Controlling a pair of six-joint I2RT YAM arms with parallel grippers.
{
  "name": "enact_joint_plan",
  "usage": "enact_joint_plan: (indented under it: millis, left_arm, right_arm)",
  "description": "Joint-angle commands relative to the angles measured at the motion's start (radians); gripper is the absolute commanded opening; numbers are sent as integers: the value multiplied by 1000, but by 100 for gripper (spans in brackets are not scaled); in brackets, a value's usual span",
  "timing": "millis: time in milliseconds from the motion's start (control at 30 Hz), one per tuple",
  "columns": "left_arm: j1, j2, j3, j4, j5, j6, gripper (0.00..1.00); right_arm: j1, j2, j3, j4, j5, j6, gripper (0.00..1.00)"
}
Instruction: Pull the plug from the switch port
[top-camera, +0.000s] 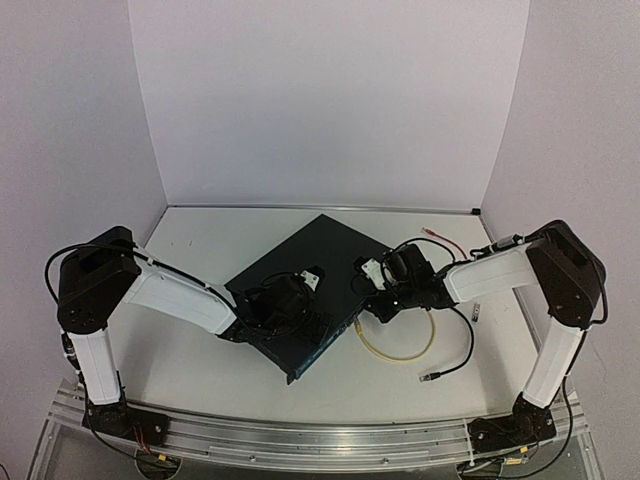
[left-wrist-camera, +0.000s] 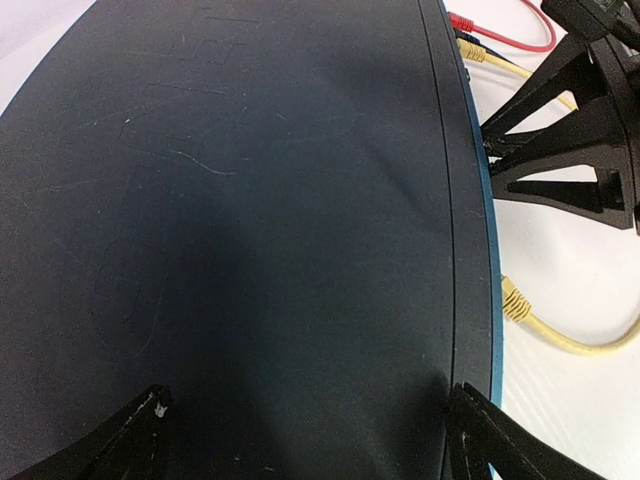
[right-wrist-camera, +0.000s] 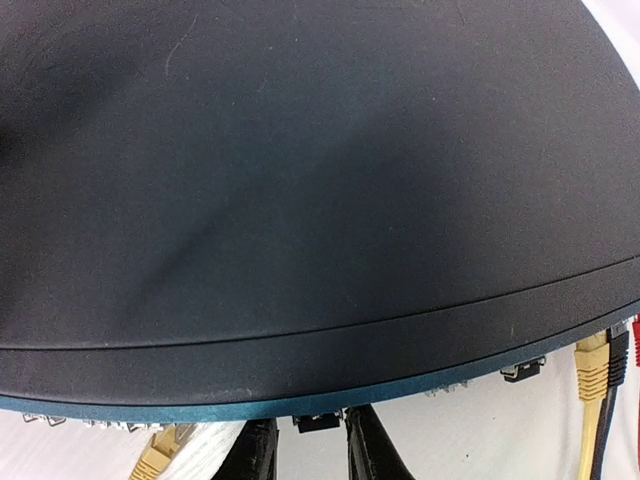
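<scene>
The switch (top-camera: 318, 250) is a flat dark blue-black box lying askew mid-table. It fills the left wrist view (left-wrist-camera: 260, 200) and the right wrist view (right-wrist-camera: 300, 150). My left gripper (top-camera: 283, 305) sits on its top, jaws spread wide (left-wrist-camera: 315, 440) and holding nothing. My right gripper (top-camera: 373, 297) is at the switch's socket face. Its fingers (right-wrist-camera: 258, 450) are closed narrowly around a small black plug (right-wrist-camera: 320, 422) seated in a port. A yellow plug (left-wrist-camera: 514, 300) sits in another port, also in the right wrist view (right-wrist-camera: 160, 455).
A yellow cable loop (top-camera: 398, 347), a black cable (top-camera: 455, 352) and a red cable (top-camera: 442, 241) lie on the white table right of the switch. Another yellow plug (right-wrist-camera: 592, 368) sits at the far end of the socket row. White walls enclose the back.
</scene>
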Motion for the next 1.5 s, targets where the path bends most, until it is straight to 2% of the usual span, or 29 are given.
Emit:
enact_joint_plan:
  millis: [0,400,867,1000,1467]
  left_arm:
    - [19,112,-68,-279,155,-49,94]
    - [19,124,-61,-276,159,-49,94]
    - [19,137,-50,-277,162,-58,94]
    - [19,139,-46,-282,162,-62,94]
    - [20,147,-37,-305,166,-77,94]
  right_arm:
    - [13,6,22,29,29,-22,21]
    - [30,-11,18,49,84,-61,20]
    - [40,-13,-1,91,95,-84,4]
    - [40,-13,-60,194,114,-40,0]
    - [41,18,-261,581,109,103,0]
